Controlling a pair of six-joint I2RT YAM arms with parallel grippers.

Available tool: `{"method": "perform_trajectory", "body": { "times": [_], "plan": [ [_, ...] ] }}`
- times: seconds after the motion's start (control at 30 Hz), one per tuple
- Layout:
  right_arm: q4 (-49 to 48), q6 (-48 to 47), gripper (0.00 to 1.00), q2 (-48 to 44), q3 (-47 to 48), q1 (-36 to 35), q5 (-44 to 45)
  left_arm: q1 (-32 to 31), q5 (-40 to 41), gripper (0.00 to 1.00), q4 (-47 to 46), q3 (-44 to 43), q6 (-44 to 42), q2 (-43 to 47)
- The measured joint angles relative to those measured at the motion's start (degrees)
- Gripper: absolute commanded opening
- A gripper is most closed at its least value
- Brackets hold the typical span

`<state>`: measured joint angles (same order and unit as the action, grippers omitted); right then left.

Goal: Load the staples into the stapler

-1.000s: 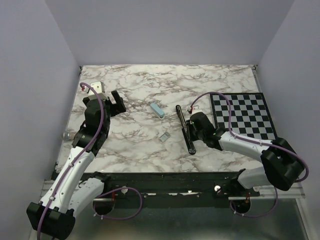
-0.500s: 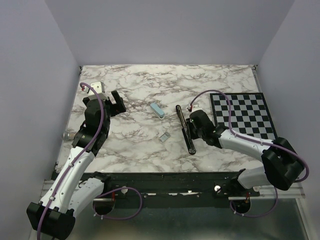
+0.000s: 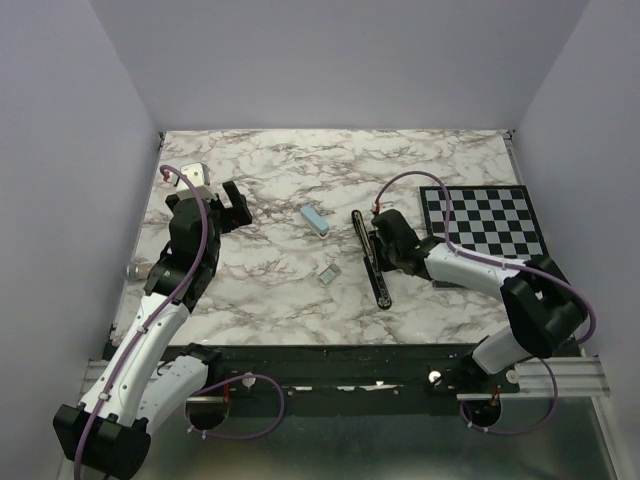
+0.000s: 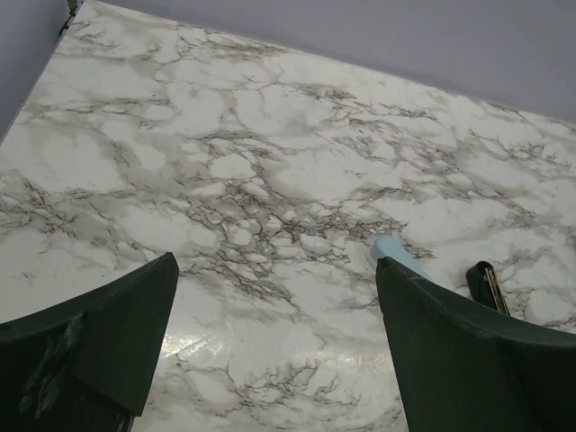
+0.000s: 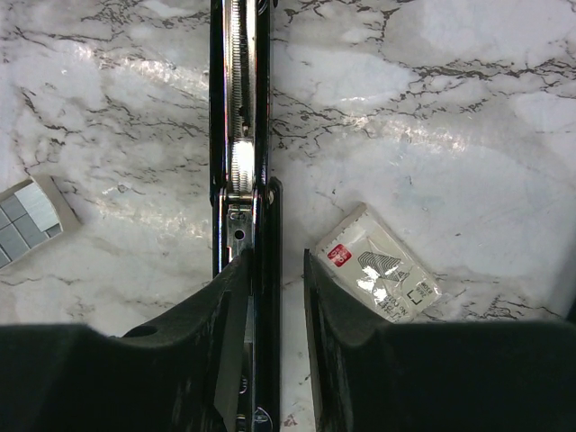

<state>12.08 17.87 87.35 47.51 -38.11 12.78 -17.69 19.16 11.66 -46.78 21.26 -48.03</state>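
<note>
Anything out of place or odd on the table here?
Nothing spilled or damaged. The stapler lies swung open, metal channel showing, as loading needs. One stray item: a small white packet lies just beside it, near the right gripper.

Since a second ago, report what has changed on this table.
The right claw slid slightly along the stapler, away from the arm bases, its elbow swinging left; it straddles the stapler, not clamped. The stapler, staples, blue box and open left claw stayed put.
</note>
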Motion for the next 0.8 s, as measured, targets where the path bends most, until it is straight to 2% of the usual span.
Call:
{"method": "perform_trajectory", "body": {
  "times": [0.43,0.8],
  "plan": [
    [1.8,0.1,0.38,0.2,0.2,0.3,-3.1,0.0,-0.4,0.99,0.0,0.0,0.0,0.0],
    [8.2,1.2,0.39,-2.2,0.0,0.3,-6.5,0.0,-0.4,0.99,0.0,0.0,0.0,0.0]
  ]
}}
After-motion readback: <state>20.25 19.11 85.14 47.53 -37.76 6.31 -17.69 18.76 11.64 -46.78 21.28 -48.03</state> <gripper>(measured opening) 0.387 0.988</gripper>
